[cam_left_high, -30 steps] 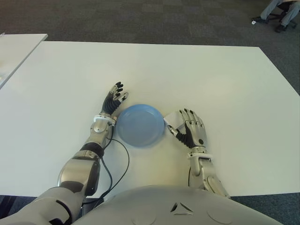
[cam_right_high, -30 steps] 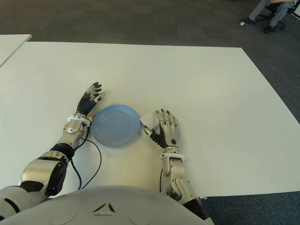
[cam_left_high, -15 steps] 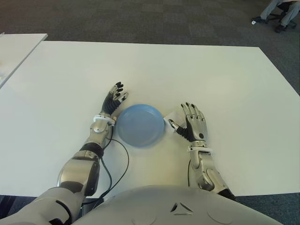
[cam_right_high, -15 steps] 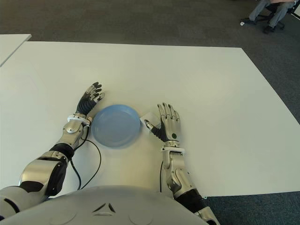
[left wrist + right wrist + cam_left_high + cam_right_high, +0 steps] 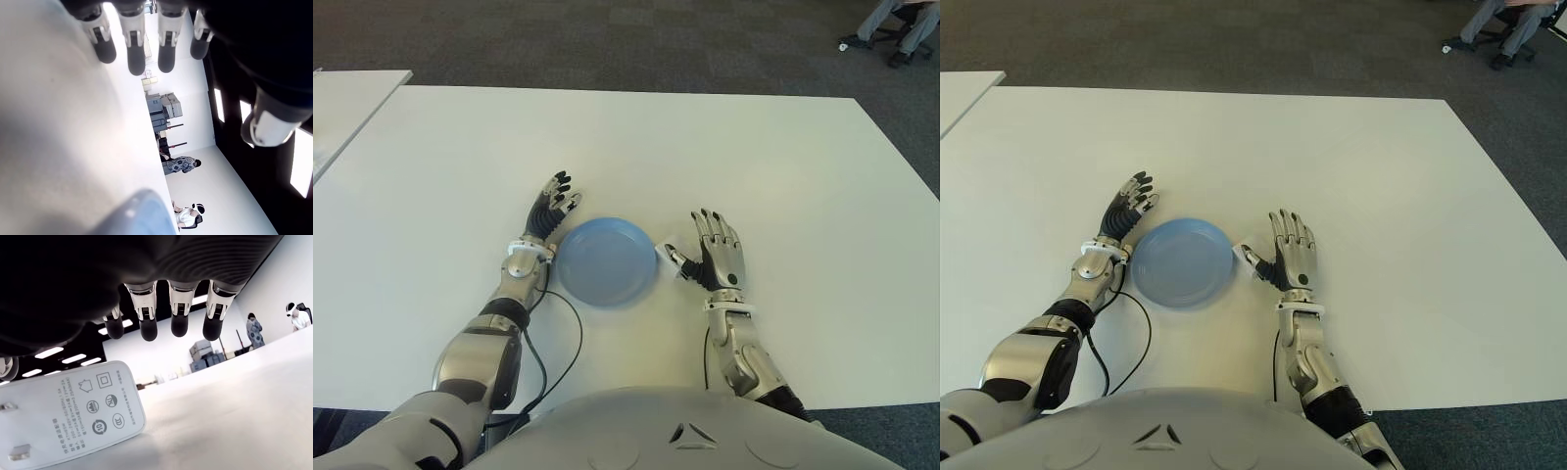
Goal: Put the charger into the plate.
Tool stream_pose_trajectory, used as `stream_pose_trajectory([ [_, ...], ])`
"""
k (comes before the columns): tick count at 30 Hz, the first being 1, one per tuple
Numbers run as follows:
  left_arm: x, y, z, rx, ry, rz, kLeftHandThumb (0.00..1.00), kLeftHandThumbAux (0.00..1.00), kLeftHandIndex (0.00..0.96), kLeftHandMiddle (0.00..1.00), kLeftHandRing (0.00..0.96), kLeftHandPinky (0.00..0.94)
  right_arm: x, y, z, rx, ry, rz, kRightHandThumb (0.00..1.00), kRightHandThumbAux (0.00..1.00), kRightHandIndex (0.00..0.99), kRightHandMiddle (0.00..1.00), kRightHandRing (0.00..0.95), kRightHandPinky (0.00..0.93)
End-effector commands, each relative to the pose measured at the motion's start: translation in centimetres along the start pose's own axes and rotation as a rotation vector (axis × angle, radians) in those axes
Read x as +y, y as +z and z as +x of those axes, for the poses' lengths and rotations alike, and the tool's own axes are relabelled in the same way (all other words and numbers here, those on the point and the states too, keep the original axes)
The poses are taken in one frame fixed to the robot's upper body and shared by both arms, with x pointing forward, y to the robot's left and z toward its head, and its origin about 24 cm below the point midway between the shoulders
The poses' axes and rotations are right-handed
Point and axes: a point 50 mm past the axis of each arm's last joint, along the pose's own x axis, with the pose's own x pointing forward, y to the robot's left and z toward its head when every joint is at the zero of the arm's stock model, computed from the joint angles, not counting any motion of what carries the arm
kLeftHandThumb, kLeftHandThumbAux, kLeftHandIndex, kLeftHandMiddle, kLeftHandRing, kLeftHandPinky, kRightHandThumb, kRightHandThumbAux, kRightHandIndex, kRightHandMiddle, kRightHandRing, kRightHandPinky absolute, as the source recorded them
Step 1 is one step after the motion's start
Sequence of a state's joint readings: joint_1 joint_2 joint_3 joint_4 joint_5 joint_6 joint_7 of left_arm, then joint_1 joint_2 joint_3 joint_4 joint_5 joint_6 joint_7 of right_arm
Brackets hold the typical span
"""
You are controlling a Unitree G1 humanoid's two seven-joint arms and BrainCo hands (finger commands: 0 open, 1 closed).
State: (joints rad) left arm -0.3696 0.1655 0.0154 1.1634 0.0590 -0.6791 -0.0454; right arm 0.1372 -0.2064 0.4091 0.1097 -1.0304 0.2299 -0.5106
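A round blue plate (image 5: pixel 605 260) lies on the white table (image 5: pixel 705 147) in front of me. The charger (image 5: pixel 68 416) is a flat white block with printed symbols and metal prongs, lying on the table just right of the plate. In the eye views only a corner of the charger (image 5: pixel 670 249) shows beside my right thumb. My right hand (image 5: pixel 700 245) hovers over it with fingers (image 5: pixel 178 318) stretched out straight, holding nothing. My left hand (image 5: pixel 553 204) shows at the plate's left edge, fingers spread.
A black cable (image 5: pixel 570 333) loops over the table from my left wrist toward my body. Another white table (image 5: pixel 352 93) stands at the far left. A person's legs on a chair (image 5: pixel 891 24) show at the far right on the dark carpet.
My right hand has risen and shifted a little away from me, now covering more of the charger. The left hand and the plate have not moved.
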Motion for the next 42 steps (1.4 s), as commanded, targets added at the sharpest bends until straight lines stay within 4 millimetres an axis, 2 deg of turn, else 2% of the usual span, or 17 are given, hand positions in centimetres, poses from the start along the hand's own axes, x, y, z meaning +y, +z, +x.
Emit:
stream_pose_trajectory([
  [1, -1.8, -3.1, -2.3, 0.149, -0.084, 0.016, 0.000, 0.501, 0.000, 0.131, 0.131, 0.120, 1.1, -0.6, -0.6, 0.028, 0.056, -0.004, 0.290, 0.192, 0.000, 0.000, 0.000, 0.000],
  [11, -1.6, -3.3, -2.4, 0.164, -0.074, 0.029, 0.000, 0.498, 0.009, 0.156, 0.161, 0.163, 1.2, -0.3, -0.3, 0.030, 0.045, 0.003, 0.287, 0.190, 0.000, 0.000, 0.000, 0.000],
  [42, -1.6, -3.5, -2.4, 0.188, -0.082, 0.014, 0.000, 0.527, 0.000, 0.135, 0.143, 0.137, 0.3, 0.5, -0.7, 0.008, 0.056, 0.036, 0.253, 0.198, 0.000, 0.000, 0.000, 0.000],
])
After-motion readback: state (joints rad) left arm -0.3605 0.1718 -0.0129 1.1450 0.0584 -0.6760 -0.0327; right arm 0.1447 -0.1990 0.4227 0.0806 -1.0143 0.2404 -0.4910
